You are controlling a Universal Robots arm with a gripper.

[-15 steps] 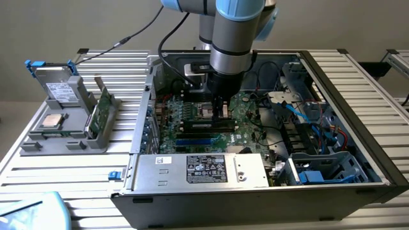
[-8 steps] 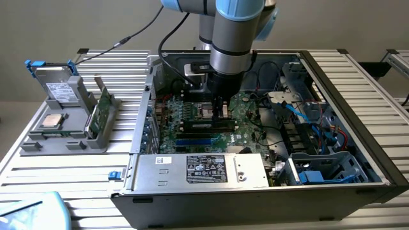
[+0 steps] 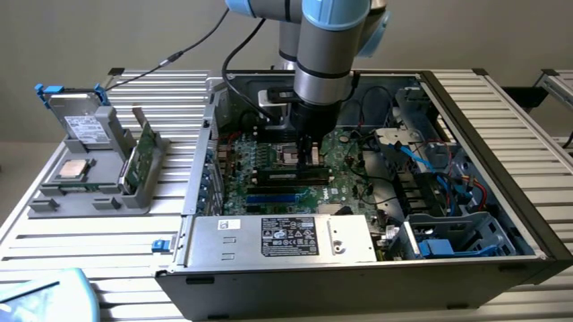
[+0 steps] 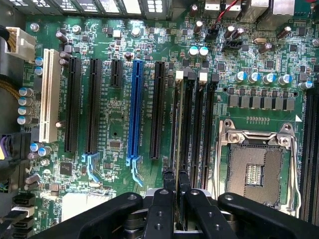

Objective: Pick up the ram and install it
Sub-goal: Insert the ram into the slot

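Note:
My gripper (image 3: 312, 159) reaches down inside the open computer case (image 3: 484, 107), over the motherboard (image 3: 349, 157). In the wrist view the two black fingers (image 4: 164, 204) are shut on the ram (image 4: 176, 129), a thin dark stick seen edge-on that runs away from the gripper (image 4: 176, 199). It stands in line with the black memory slots (image 4: 192, 124), next to the one with a white latch (image 4: 179, 75). Whether its edge is down in a slot I cannot tell. In the exterior view the ram (image 3: 288, 176) shows as a dark bar under the gripper.
An open CPU socket (image 4: 254, 169) lies right beside the memory slots. Black, blue (image 4: 134, 114) and white expansion slots lie on their other side. A power supply (image 3: 296, 238) fills the left and middle of the case front. A grey holder (image 3: 90, 194) on the exterior view's left carries green boards (image 3: 136, 161).

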